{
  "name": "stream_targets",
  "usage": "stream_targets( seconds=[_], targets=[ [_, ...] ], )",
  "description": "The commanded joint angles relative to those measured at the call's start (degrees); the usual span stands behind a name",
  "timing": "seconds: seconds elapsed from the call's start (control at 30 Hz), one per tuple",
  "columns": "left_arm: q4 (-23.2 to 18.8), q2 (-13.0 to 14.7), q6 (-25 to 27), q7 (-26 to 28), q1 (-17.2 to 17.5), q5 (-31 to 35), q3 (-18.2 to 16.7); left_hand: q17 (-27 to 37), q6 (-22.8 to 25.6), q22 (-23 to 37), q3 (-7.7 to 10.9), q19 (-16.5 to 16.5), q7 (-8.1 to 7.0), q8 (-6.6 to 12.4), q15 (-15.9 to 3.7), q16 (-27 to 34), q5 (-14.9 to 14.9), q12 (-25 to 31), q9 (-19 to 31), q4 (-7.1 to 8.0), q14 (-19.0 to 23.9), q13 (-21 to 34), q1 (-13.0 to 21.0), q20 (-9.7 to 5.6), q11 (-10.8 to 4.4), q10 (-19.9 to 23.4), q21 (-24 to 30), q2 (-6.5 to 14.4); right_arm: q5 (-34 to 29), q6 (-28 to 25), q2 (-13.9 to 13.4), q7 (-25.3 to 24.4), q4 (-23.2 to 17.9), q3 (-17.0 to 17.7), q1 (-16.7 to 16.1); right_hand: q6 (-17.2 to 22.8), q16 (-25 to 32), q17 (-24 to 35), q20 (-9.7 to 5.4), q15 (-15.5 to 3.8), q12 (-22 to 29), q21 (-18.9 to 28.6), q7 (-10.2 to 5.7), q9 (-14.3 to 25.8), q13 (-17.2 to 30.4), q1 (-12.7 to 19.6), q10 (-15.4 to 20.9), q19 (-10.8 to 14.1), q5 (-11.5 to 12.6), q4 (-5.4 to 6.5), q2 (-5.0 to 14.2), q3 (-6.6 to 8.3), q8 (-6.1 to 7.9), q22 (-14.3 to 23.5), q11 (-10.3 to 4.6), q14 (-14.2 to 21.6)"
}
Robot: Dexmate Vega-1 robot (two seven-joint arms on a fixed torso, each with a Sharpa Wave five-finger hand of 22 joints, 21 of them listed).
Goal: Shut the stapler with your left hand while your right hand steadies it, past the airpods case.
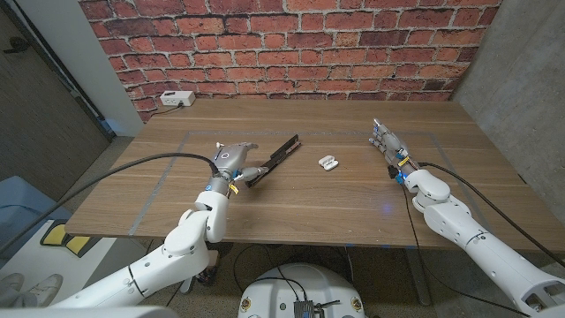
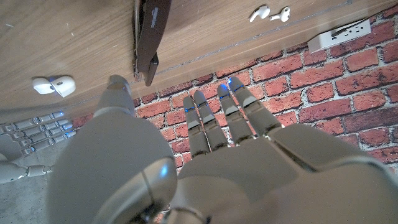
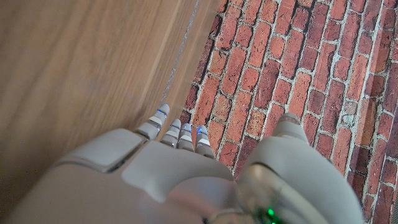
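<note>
Wood-grain table (image 1: pixel 291 190): slim black stapler (image 1: pixel 275 158) gapes, both smooth grey hands (image 1: pixel 231 159) empty, fingers apart

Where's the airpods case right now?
In the head view the airpods case lies open on the table near its middle, just right of the stapler and well left of the right hand.

Even, soft indoor light; faint shadows; head view sharp, edges bowed; wrist views' near hands blurred.
</note>
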Motion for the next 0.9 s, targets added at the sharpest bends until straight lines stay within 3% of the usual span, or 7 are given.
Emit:
stream_targets(
  seconds=[0.03, 0.67, 0.9],
  targets=[
    [0.34, -0.25, 2.51, -2.23, -0.77, 4.57, 2.08, 0.12, 0.52, 0.13, -0.14, 0.1, -0.13, 0.47, -8.38, 0.12, 0.2, 0.4, 0.1, 0.1, 0.03, 0.23, 0.34, 0.15, 0.06, 0.65, 0.26, 0.38, -0.05, -0.06, -0.08, -0.01, -0.22, -0.11, -0.07, -0.01, 0.33, 0.14, -0.2, -0.15, 0.1, 0.01, -0.02, 0.17, 0.03, 0.18, 0.1, -0.29, -0.12, -0.49, 0.48, 0.0, 0.21, 0.16, 0.02, -0.41],
    [0.94, -1.14, 5.08, -7.23, -1.52, 9.81, 3.86, 0.08, 0.56, 0.14, -0.3, -0.39, -0.1, 0.44, -8.33, 0.14, 0.09, 0.41, 0.16, 0.03, 0.04, 0.45, 0.97, 0.34, 0.15, 0.81, 0.14, 0.88, -0.29, 0.56, 0.27, 0.34, 0.51, -0.36, 0.24, 0.01, 0.36, 0.12, -0.48, -0.19, 0.17, 0.04, 0.03, 0.17, 0.03, 0.28, 0.25, -0.23, -0.17, -0.66, 0.57, 0.01, 0.22, 0.15, -0.02, -0.33],
    [1.63, -1.62, 5.77, -11.3, -3.07, 11.98, 5.41, 0.1, 0.37, 0.15, -0.39, -0.7, -0.07, 0.35, -8.16, -0.02, 0.0, 0.32, 0.18, 0.07, -0.45, 0.54, 1.14, 0.37, 0.15, 0.65, 0.08, 1.13, -0.13, 0.24, 0.21, 0.4, 0.7, -0.32, 0.35, 0.04, 0.35, 0.11, -0.54, -0.18, 0.16, 0.04, 0.04, 0.17, 0.03, 0.32, 0.24, -0.22, -0.19, -0.74, 0.6, 0.0, 0.23, 0.15, -0.12, -0.35]
  ],
)
